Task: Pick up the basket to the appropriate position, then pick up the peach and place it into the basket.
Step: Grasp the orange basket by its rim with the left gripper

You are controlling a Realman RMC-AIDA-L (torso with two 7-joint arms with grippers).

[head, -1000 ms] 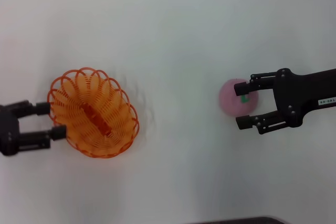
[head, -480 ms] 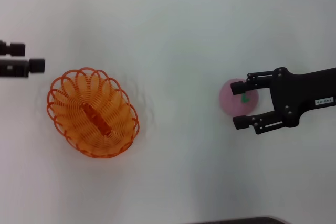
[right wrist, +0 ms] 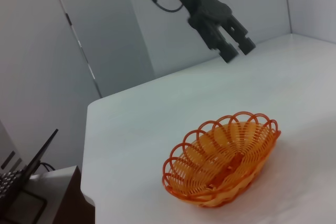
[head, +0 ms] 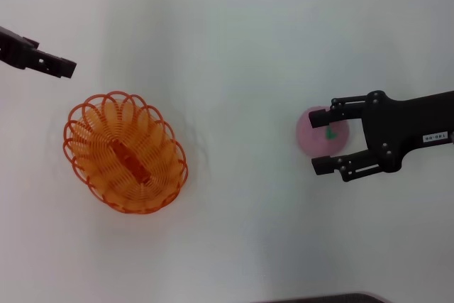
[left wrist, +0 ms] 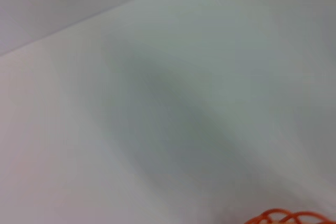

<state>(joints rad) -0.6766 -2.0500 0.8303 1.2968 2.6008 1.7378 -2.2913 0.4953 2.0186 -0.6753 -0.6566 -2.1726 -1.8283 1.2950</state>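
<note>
**Right now: right gripper straddling peach, left gripper lifted off basket**

Right gripper point(head: 328, 138) is sitting over the peach point(head: 316, 133) on the right side of the white table point(head: 234, 47) in the head view. Fingers are spread wide, one on the far side of the fruit, one on the near side; the far fingertip is overlapping the peach's top edge, the near one is showing a gap. Not gripping. The green leaf mark is showing between the fingers. Peach is resting on the table, well apart from the basket.

Basket point(head: 126, 152) is sitting empty on the left side of the table, oval, long axis running diagonally. Nothing is touching it. Right wrist view is showing it point(right wrist: 223, 159) upright on the table, with the rim scallops intact.

Left gripper point(head: 60, 67) is hanging above and beyond the basket near the left edge, clear of the rim. In the right wrist view it point(right wrist: 237, 49) is up in the air, fingers slightly parted, holding nothing. Left wrist view is catching mostly bare table plus a sliver of orange basket rim point(left wrist: 286, 216) at the frame edge.
</note>
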